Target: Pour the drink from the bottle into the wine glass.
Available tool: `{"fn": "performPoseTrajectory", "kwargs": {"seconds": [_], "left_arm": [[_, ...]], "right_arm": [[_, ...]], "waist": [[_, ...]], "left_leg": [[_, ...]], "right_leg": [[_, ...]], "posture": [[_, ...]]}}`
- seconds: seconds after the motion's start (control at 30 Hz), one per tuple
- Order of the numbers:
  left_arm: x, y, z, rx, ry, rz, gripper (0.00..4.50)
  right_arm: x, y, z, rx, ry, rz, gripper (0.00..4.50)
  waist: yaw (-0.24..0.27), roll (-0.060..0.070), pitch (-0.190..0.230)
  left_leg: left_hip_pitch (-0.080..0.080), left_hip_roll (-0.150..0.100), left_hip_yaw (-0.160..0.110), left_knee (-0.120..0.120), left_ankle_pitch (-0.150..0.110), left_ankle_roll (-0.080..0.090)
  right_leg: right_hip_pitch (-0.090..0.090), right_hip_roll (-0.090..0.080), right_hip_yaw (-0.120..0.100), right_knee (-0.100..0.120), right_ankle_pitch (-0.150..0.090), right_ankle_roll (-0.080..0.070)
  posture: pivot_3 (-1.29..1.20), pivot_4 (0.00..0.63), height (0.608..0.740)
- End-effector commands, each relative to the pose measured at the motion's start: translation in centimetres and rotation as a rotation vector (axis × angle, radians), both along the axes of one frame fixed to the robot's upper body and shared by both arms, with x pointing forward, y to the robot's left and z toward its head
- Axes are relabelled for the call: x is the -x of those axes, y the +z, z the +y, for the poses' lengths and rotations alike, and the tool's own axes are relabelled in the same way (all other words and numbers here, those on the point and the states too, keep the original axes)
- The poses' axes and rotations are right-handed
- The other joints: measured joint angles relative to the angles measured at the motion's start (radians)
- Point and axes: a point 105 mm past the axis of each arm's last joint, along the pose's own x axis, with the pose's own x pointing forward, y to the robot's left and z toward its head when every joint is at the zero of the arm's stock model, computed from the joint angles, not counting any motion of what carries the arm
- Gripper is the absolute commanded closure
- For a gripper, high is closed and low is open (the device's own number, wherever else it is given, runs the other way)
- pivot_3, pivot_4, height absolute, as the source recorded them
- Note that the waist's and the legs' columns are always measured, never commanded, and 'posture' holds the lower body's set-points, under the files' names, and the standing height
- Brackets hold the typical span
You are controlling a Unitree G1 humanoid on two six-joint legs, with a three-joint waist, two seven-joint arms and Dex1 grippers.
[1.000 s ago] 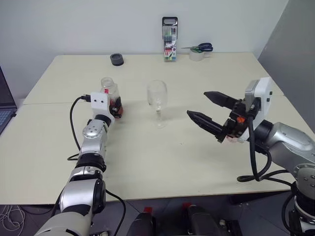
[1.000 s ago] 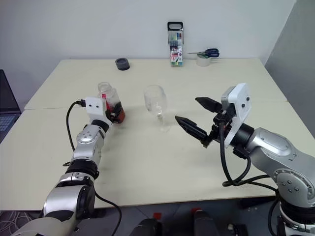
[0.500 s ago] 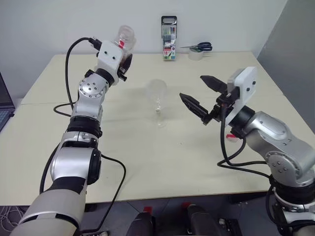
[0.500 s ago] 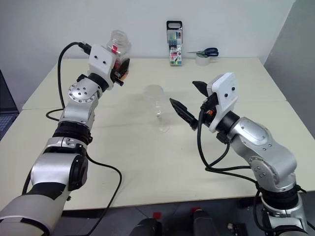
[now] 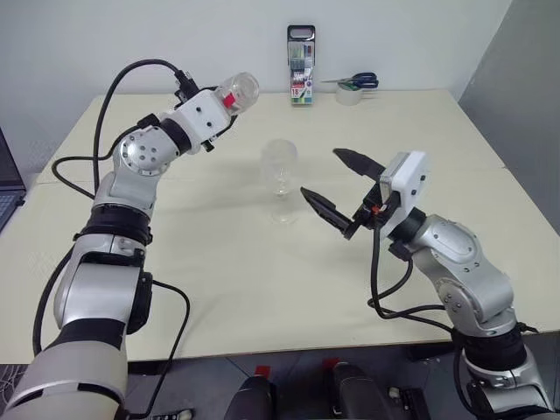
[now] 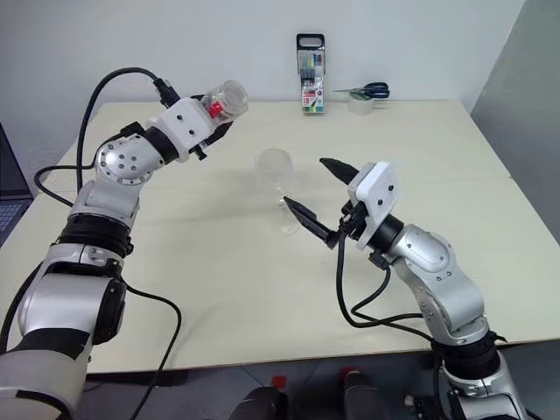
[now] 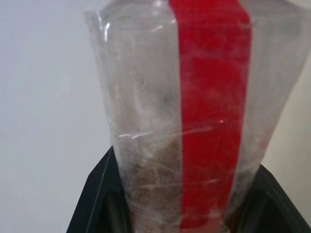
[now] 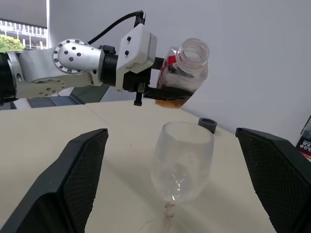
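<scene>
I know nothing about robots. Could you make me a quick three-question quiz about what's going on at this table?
1. True or false: the bottle has no cap on.
2. The wine glass is: A) full, B) about empty, C) tipped over.
3. Which gripper holds the bottle?

Key:
1. True; its mouth is open.
2. B; it stands upright on the table, in front of the open fingers of the right gripper.
3. The left gripper, tilting it above the table.
</scene>
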Motion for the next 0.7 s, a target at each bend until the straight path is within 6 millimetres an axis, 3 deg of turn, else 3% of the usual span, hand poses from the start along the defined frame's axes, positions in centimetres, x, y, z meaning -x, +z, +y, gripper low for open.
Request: {"fn": "performPoseTrajectory", "kwargs": {"seconds": [0.03,0.57,0.7], "left_arm": [[1.1,2.9,-0.7,-0.113,-0.044,-0.112,2.71],[1.2,3.3,-1.5,-0.266,-0.085,-0.137,2.71],[1.1,3.4,-1.7,-0.292,-0.091,-0.14,2.71]], "right_arm": [[0.3,0.2,-0.1,-0.027,0.025,-0.06,0.0],[0.3,-3.8,-1.0,-0.024,0.013,-0.014,0.0],[-0.1,-3.8,-1.5,-0.067,-0.016,0.006,0.0]], "waist": [[0.0,0.0,0.0],[0.0,0.0,0.0],[-0.001,0.0,0.0]], "left_leg": [[0.0,0.0,0.0,0.0,0.0,0.0],[0.0,-0.001,0.0,0.001,0.0,0.0],[0.0,-0.001,0.0,0.001,0.0,0.0]], "right_leg": [[0.0,0.0,0.0,0.0,0.0,0.0],[0.0,0.001,0.0,0.0,0.0,0.0],[0.0,0.001,0.0,0.001,0.0,0.0]], "posture": [[0.0,0.15,0.74],[0.0,0.15,0.74],[0.0,0.15,0.74]]}}
